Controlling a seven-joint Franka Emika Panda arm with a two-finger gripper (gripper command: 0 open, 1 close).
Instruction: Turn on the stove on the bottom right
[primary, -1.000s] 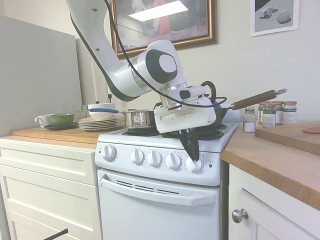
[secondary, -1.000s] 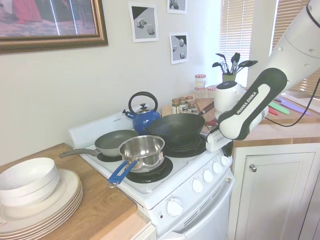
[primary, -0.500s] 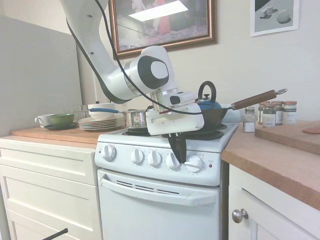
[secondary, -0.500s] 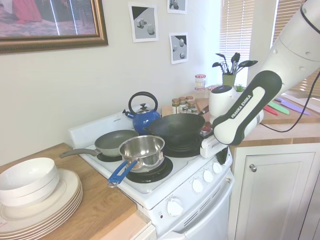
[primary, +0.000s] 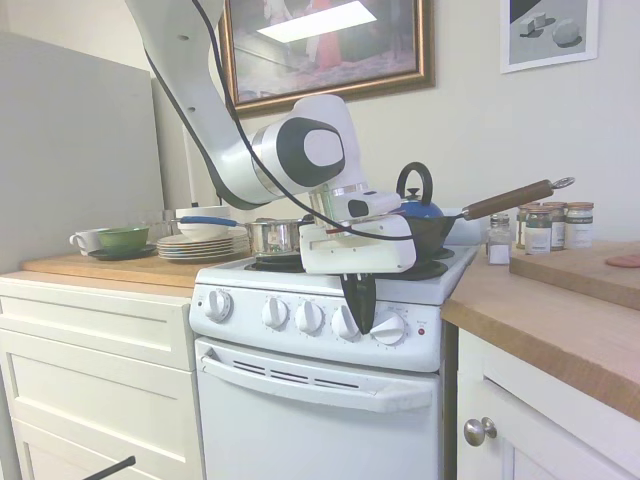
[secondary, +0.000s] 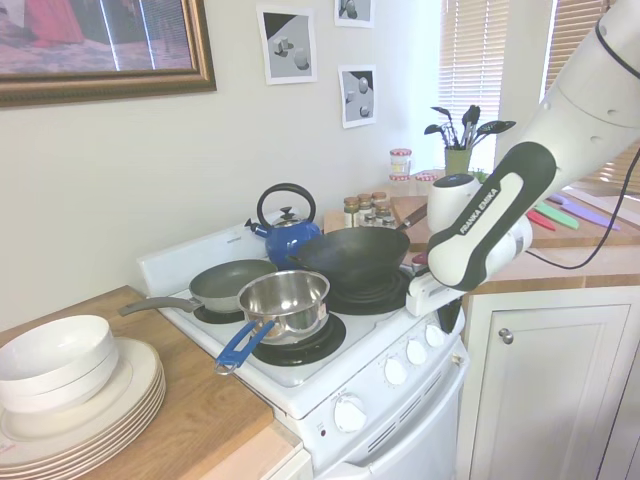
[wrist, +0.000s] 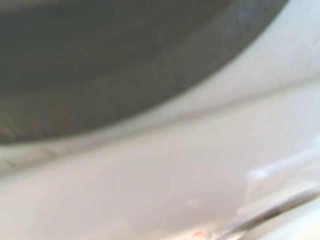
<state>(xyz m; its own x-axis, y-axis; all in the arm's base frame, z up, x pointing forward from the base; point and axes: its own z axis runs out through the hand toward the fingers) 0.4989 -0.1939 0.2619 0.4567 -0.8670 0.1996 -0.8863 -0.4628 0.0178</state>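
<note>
The white stove (primary: 300, 425) stands between wooden counters, its row of round white knobs facing out. My gripper (primary: 361, 322) points down at the knob panel with its dark fingers shut on nothing. It hangs between the rightmost knob (primary: 389, 328) and the knob to its left (primary: 344, 322). The red indicator dot (primary: 421, 331) sits just right of the rightmost knob. In the second exterior view the gripper (secondary: 449, 325) covers the far end of the knob row on the stove (secondary: 420, 440). The wrist view is a blur of white stove (wrist: 165, 175) and a dark curve.
On the burners stand a black wok (primary: 440, 228) with a long wooden handle, a blue kettle (secondary: 288, 235), a steel saucepan (secondary: 285, 300) with a blue handle and a frying pan (secondary: 232, 284). Stacked plates (secondary: 85, 400) are on the left counter, spice jars (primary: 545, 228) on the right.
My gripper has come off the rightmost knob and shifted left, to the gap between the two rightmost knobs. That knob now looks turned.
</note>
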